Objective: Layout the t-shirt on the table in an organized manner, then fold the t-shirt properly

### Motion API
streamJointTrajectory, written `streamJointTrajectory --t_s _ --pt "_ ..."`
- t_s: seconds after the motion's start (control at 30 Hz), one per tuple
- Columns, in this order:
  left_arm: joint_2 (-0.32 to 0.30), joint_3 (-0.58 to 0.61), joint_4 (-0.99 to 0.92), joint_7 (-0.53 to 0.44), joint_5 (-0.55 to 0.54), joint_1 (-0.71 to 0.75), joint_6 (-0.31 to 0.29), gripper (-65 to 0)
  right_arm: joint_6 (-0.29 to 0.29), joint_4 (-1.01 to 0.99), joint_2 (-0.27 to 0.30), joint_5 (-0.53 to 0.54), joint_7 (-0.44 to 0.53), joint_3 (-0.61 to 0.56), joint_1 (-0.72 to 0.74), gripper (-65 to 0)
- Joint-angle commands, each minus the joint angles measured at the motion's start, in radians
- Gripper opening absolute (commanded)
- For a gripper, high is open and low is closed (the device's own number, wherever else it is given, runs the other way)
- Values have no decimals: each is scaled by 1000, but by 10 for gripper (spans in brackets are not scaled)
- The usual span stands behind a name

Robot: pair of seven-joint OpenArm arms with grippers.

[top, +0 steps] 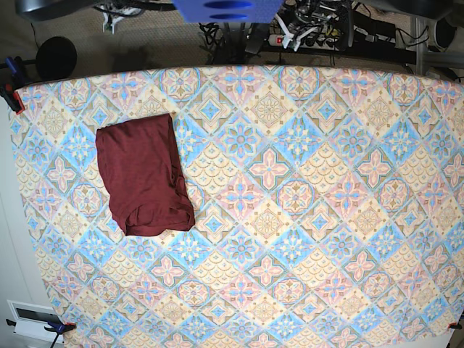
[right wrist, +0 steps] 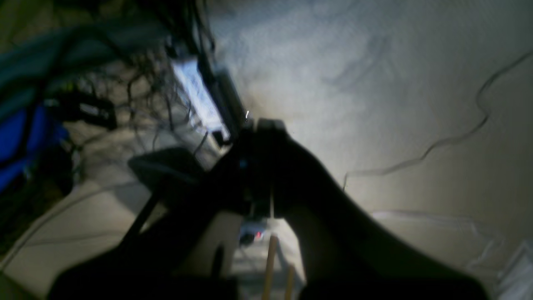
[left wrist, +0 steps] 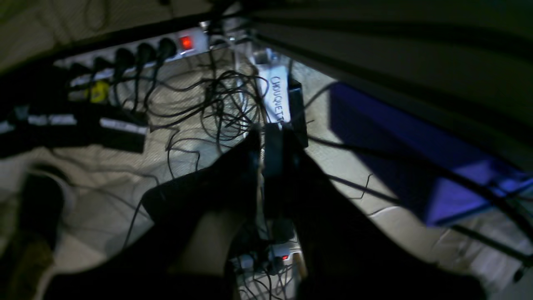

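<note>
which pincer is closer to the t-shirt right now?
Right, probably: the t-shirt lies folded on the right arm's side of the table. Neither is over it: right pincer and left pincer, both shut, face only floor and cables.

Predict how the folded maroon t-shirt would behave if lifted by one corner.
The t-shirt would probably droop and unfold: its edges look soft and rumpled. It likely weighs little, lying thin on the table. Pushed, it may bunch up instead of sliding.
</note>
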Motion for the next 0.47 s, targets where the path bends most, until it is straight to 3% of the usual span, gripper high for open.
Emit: streamJointTrajectory --t_s 0.0,0.1,0.43 --pt "4 16 4 -6 -2 3 -6 -647 -23 1 14 -1 4 0 11 -650" --pt "4 45 4 -6 -1 3 -6 -647 -74 -27 12 -1 3 -2 59 -650" --pt "5 40 7 -6 -7 -20 -6 -647 -77 -97 12 -2 4 -2 112 -650"
